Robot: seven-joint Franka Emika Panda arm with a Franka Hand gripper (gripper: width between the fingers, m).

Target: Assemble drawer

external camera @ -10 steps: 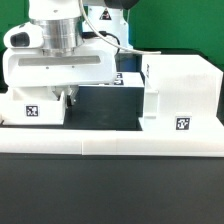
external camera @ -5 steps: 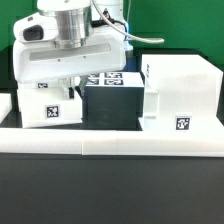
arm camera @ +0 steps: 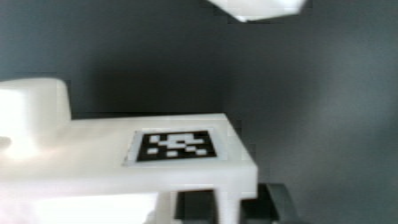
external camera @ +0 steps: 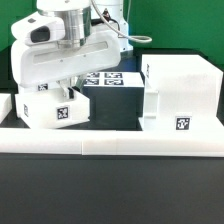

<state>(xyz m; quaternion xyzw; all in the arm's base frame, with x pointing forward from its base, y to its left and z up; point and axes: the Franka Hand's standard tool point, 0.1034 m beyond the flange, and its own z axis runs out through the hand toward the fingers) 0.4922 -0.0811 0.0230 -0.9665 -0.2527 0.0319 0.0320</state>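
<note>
My gripper (external camera: 72, 93) is shut on a wall of a white open-top drawer tray (external camera: 55, 112) with a square tag on its front, holding it at the exterior view's left. In the wrist view the tray (arm camera: 107, 165) shows a tag on its face and a rounded knob (arm camera: 32, 108). Its wall sits between my gripper's (arm camera: 240, 205) dark fingers (arm camera: 279, 203). The tall white housing (external camera: 180, 92) with a tag stands at the exterior view's right, a gap apart from the tray. A second tray stands behind the held one.
The marker board (external camera: 110, 78) lies behind, between tray and housing. A long low white border bar (external camera: 110, 148) runs along the front, with another piece (external camera: 5, 106) at the exterior view's left edge. A white shape (arm camera: 258, 8) shows far off in the wrist view.
My gripper has carried the tray toward the exterior view's right, closer to the housing. The housing has not moved.
</note>
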